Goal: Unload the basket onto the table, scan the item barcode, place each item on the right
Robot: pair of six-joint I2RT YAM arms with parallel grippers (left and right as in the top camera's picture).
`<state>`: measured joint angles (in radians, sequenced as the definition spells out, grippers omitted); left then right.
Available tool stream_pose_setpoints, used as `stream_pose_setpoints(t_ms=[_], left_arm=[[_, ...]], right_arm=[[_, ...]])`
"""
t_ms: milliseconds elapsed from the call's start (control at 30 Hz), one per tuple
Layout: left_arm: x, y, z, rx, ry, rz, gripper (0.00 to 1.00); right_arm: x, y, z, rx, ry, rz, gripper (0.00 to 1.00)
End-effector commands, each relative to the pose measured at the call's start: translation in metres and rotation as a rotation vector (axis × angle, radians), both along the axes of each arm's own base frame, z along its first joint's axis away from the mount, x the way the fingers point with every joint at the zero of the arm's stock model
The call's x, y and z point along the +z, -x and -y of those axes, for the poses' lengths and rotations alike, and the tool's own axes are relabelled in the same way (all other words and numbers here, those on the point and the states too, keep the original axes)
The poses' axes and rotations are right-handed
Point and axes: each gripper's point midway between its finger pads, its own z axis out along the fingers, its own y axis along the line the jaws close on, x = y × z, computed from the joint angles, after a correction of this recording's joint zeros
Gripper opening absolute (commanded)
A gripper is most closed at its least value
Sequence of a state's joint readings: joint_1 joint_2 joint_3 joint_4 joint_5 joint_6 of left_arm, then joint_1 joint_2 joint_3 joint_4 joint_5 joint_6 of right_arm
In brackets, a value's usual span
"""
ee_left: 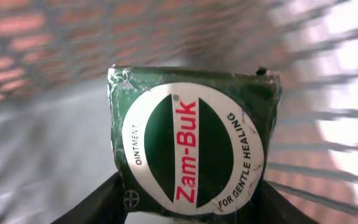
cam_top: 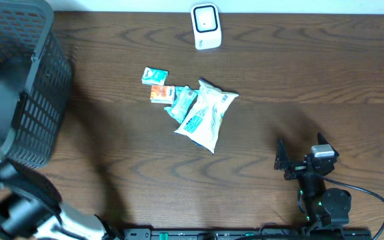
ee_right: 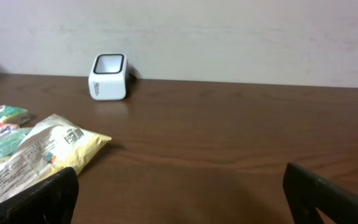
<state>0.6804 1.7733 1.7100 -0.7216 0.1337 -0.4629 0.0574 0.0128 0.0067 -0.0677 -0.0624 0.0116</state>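
Left claw grips the lower edge of the green Zam-Buk packet, apparently inside the basket at far left; right claw is wide and empty. Risk: the hold looks shallow, so the packet may catch the mesh on lift-out and slip; no barcode shows on the visible face.

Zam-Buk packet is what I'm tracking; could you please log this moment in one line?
left end effector: shut on Zam-Buk packet, in basket | right end effector: open, empty, above table | scanner: on table

Dark wood table, white scanner (far edge), mesh basket left, white pouch, 3 small packets
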Motion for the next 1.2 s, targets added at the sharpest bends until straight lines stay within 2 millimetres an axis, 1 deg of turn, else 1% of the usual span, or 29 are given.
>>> stream_pose_setpoints(t_ms=[0, 33, 100, 133, 167, 200, 267, 333, 367, 433, 467, 533, 567, 667, 800, 967, 1000, 1033, 1100, 1167], left_arm=[[0.066, -0.017, 0.049, -0.155, -0.015, 0.191, 0.47], [0.085, -0.02, 0.065, -0.195, -0.022, 0.24, 0.47], [0.112, -0.024, 0.098, -0.278, -0.035, 0.306, 0.47], [0.121, -0.025, 0.113, -0.314, -0.041, 0.326, 0.47], [0.133, -0.027, 0.139, -0.369, -0.048, 0.348, 0.47], [0.139, -0.029, 0.157, -0.411, -0.05, 0.361, 0.47], [0.143, -0.037, 0.197, -0.511, -0.047, 0.368, 0.47], [0.139, -0.043, 0.231, -0.608, -0.047, 0.354, 0.47], [0.133, -0.047, 0.251, -0.664, -0.044, 0.337, 0.47], [0.114, -0.052, 0.284, -0.743, -0.041, 0.279, 0.47], [0.104, -0.054, 0.294, -0.755, -0.047, 0.243, 0.47], [0.077, -0.057, 0.31, -0.76, -0.08, 0.146, 0.48], [0.063, -0.058, 0.317, -0.768, -0.108, 0.088, 0.51], [0.022, -0.059, 0.331, -0.789, -0.17, -0.075, 0.52], [-0.032, -0.059, 0.339, -0.795, -0.219, -0.266, 0.52], [-0.093, -0.055, 0.346, -0.828, -0.191, -0.448, 0.52], [-0.105, -0.054, 0.346, -0.831, -0.183, -0.483, 0.52], [-0.117, -0.052, 0.345, -0.833, -0.175, -0.517, 0.55], [-0.136, -0.049, 0.345, -0.837, -0.163, -0.574, 0.56], [-0.149, -0.046, 0.344, -0.839, -0.153, -0.616, 0.56]], right_arm=[[-0.001, 0.0, 0.001, -0.005, -0.009, -0.004, 0.99], [-0.001, 0.0, 0.001, -0.005, -0.009, -0.004, 0.99], [-0.001, 0.0, 0.001, -0.005, -0.009, -0.004, 0.99], [-0.001, 0.0, 0.001, -0.005, -0.009, -0.004, 0.99], [-0.001, 0.0, 0.001, -0.005, -0.009, -0.004, 0.99], [-0.001, 0.0, 0.001, -0.005, -0.009, -0.004, 0.99], [-0.001, 0.0, 0.001, -0.005, -0.009, -0.004, 0.99], [-0.001, 0.0, 0.001, -0.005, -0.009, -0.004, 0.99], [-0.001, 0.0, 0.001, -0.005, -0.009, -0.004, 0.99], [-0.001, 0.0, 0.001, -0.005, -0.009, -0.004, 0.99], [-0.001, 0.0, 0.001, -0.005, -0.009, -0.004, 0.99], [-0.001, 0.0, 0.001, -0.005, -0.009, -0.004, 0.99], [-0.001, 0.0, 0.001, -0.005, -0.009, -0.004, 0.99], [-0.001, 0.0, 0.001, -0.005, -0.009, -0.004, 0.99], [-0.001, 0.0, 0.001, -0.005, -0.009, -0.004, 0.99], [-0.001, 0.0, 0.001, -0.005, -0.009, -0.004, 0.99], [-0.001, 0.0, 0.001, -0.005, -0.009, -0.004, 0.99], [-0.001, 0.0, 0.001, -0.005, -0.009, -0.004, 0.99], [-0.001, 0.0, 0.001, -0.005, -0.009, -0.004, 0.99], [-0.001, 0.0, 0.001, -0.005, -0.009, -0.004, 0.99]])
